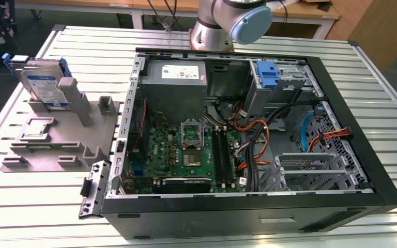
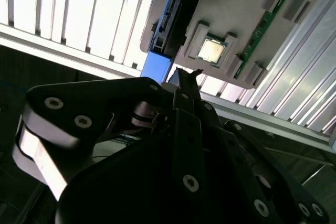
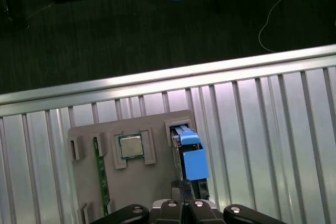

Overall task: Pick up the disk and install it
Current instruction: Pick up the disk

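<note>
A slatted silver metal surface (image 1: 26, 206) carries an open black computer case (image 1: 254, 209). At the exterior view's left of the case sits a grey plastic stand (image 1: 54, 137), with the silver, blue-framed disk (image 1: 43, 85) upright in its slot. The black tool (image 3: 181, 184) hangs above the disk, clenched on nothing.

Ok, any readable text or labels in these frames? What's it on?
No text can be read.
White and blue label on the disk: print too small to read.
Sticker on the power supply: too small to read.
Processor chip on the grey stand: markings blurred.
Motherboard: print too small.
</note>
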`<control>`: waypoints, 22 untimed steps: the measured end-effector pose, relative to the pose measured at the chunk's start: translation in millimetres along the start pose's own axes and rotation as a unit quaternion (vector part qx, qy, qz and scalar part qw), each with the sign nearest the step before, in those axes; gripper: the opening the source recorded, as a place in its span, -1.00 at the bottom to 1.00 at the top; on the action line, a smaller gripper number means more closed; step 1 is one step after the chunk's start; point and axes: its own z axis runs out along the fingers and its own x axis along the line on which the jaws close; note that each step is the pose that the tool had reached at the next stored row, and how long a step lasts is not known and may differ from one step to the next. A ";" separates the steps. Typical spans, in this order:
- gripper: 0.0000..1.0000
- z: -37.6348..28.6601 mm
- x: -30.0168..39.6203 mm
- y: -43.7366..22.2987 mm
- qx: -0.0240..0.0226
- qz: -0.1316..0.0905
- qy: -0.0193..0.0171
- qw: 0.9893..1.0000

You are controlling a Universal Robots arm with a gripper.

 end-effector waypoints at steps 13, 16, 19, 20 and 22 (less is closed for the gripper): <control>-0.80 0.1 0.0 0.1 0.000 0.000 0.000 1.000; -0.77 0.1 0.0 0.1 0.000 0.000 0.000 1.000; -0.53 0.1 0.0 0.1 0.000 0.000 0.000 1.000; -0.53 0.1 0.0 0.1 0.000 0.000 0.000 1.000; -0.51 0.1 0.0 0.1 0.000 0.000 0.000 1.000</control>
